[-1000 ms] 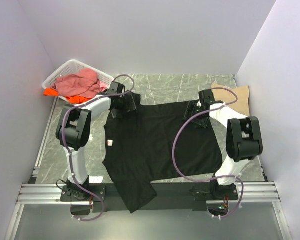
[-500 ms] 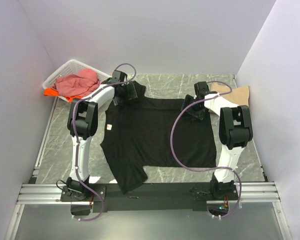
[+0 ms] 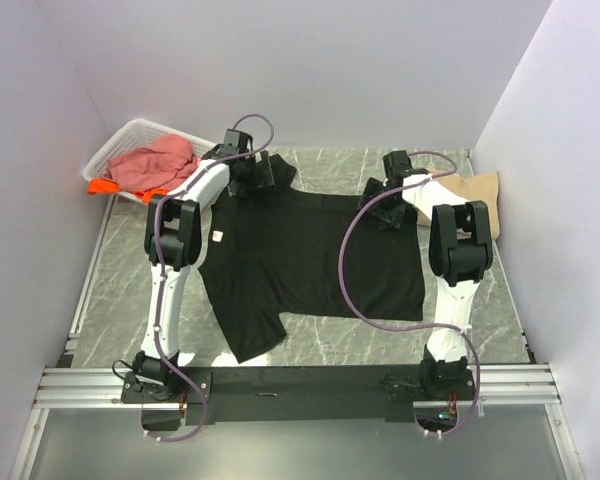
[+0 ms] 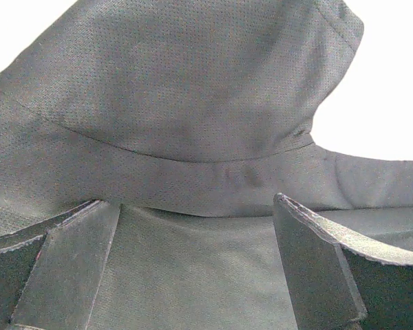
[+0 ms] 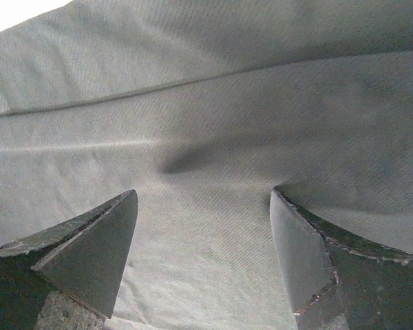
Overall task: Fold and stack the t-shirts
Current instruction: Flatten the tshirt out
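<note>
Black t-shirt [image 3: 300, 260] looks flat; left gripper [image 3: 254, 180], right gripper [image 3: 384, 211] both parted near far edge. Next: regrip for fold 1.

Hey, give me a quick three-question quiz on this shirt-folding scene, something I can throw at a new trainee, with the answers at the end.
1. True or false: the black t-shirt lies folded inside the white basket.
2. Where is the tan shirt? A: by the table's far right corner. B: in the basket. C: under the black t-shirt.
3. Going by the wrist views, are the left gripper and right gripper open or shut?
Key: 1 false; it lies spread on the table, outside the basket. 2 A. 3 open, both over black cloth.
</note>
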